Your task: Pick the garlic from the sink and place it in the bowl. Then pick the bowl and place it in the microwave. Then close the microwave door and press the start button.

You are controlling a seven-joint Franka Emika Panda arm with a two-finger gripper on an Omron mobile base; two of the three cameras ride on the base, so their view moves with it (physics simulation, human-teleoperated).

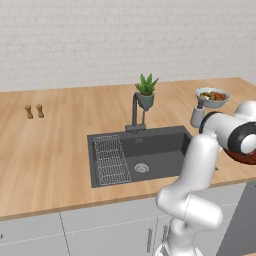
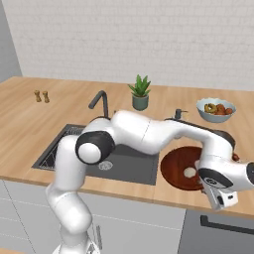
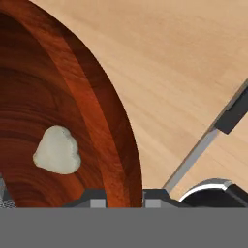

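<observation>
The garlic (image 3: pixel 57 150) lies inside the red-brown bowl (image 3: pixel 104 121), on the bowl's floor and apart from its wall; in the hand view it reads as a pale, lumpy, roughly heart-shaped bulb with no clear long axis, its narrower end turned toward the top of that view. In the right base view, the garlic (image 2: pixel 190 172) shows as a small pale spot near the middle of the bowl (image 2: pixel 176 166), which sits upright on the wooden counter (image 2: pixel 30 119) just to the right of the dark sink (image 2: pixel 131 168). The white arm reaches across the sink to the bowl's right-hand edge. The gripper (image 3: pixel 125 197) is pressed together on the bowl's rim, its two dark fingertips (image 3: pixel 94 198) standing one on each side of the wall. Behind the sink rises the dark faucet (image 1: pixel 136 112) beside a potted plant (image 1: pixel 146 91). A pale bowl of fruit (image 2: pixel 215 109) stands farther back on the counter, and two small shakers (image 1: pixel 34 111) stand well to the left.
</observation>
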